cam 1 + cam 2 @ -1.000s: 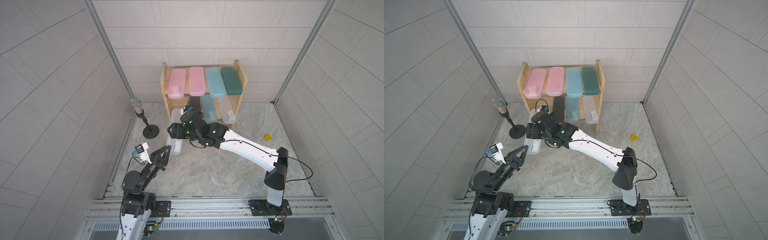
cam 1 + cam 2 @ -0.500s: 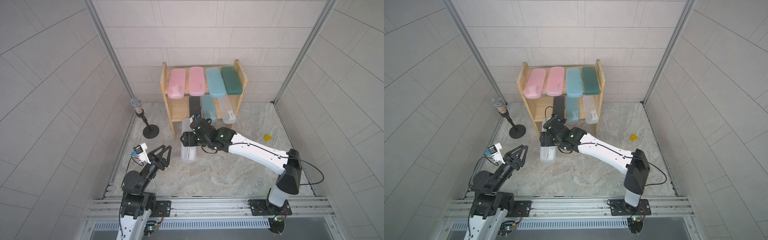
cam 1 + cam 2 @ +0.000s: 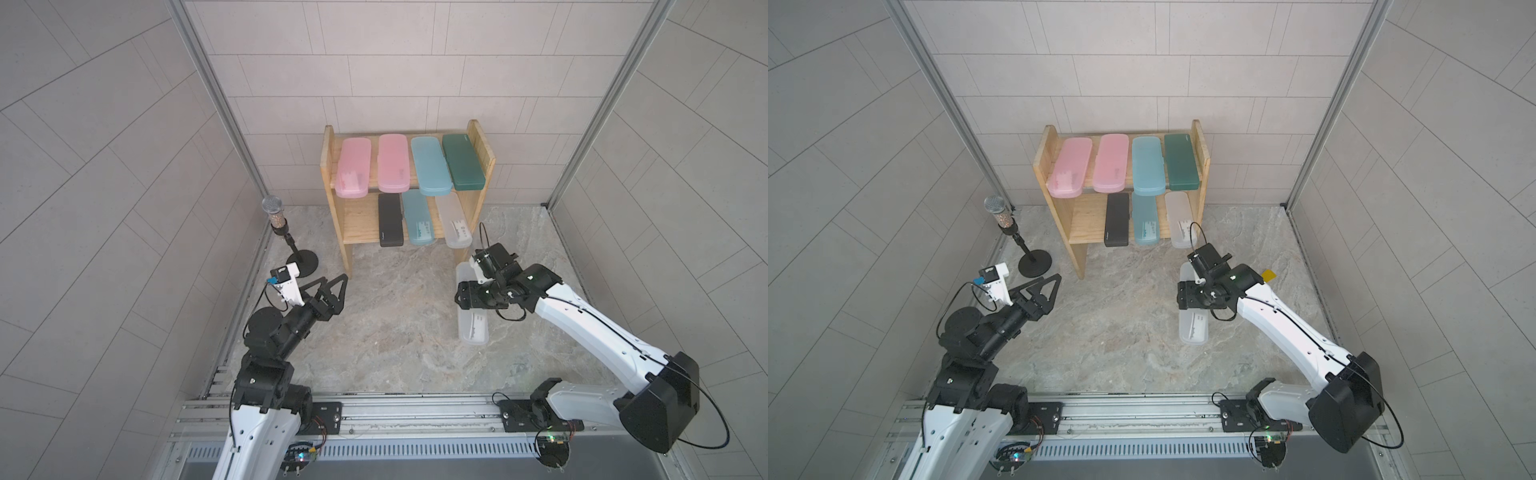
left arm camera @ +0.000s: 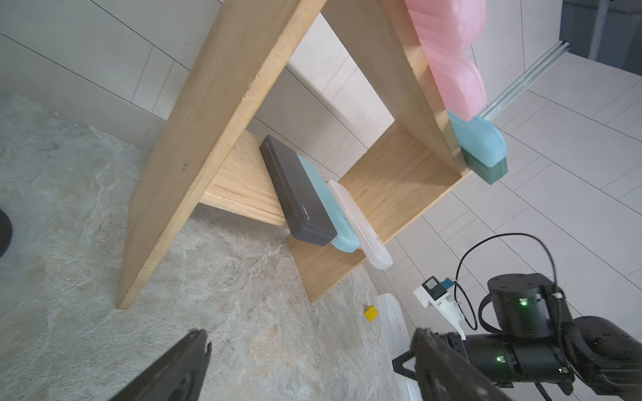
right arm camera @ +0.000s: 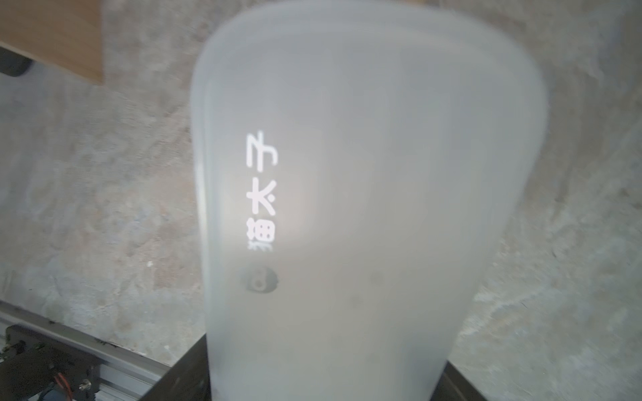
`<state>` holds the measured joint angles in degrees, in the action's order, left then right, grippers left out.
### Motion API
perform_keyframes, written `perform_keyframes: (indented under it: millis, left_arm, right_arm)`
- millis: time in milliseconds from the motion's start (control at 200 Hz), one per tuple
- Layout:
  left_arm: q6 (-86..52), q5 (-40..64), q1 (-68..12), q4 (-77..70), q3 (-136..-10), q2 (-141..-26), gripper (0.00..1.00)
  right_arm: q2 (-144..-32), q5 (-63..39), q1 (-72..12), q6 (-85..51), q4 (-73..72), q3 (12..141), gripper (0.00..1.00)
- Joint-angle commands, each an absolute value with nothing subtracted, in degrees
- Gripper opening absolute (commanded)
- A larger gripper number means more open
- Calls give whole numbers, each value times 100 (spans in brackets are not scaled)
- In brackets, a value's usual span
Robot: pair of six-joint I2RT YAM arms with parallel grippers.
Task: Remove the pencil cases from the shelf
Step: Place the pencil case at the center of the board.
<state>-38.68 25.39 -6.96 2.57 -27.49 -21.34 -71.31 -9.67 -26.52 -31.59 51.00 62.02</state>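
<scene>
Stone floor (image 3: 395,324); right claw (image 3: 469,296) around case (image 3: 473,331)

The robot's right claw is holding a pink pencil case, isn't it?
No, the colour is wrong. The right claw holds a frosted clear pencil case, not a pink one; both top views and the right wrist view show it.
</scene>
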Motion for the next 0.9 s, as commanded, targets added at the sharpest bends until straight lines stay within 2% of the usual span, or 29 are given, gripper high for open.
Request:
perform_keyframes:
  millis: [0,215,470,740,896]
  left_arm:
    - [-3471,2353,-730,157,-2908,-2101,99]
    - [-3472,2408,-735,-6,-2905,-2317,99]
    - [-3346,2345,-730,33,-2806,-2254,100]
    - [-3335,2343,-730,-49,-2637,-2220,100]
    - [-3265,2316,-736,-36,-2599,-2255,100]
  right_arm:
    - [-7093,-1163,-2042,-2565,5577,6085,0]
    - [-8312,-1736,-564,-1641,5927,6591,0]
    - [-9913,-1220,-113,-897,6393,7975,0]
    - [-10332,-1163,26,-416,6208,8182,7]
    - [-10746,-1185,259,-306,6120,8290,7]
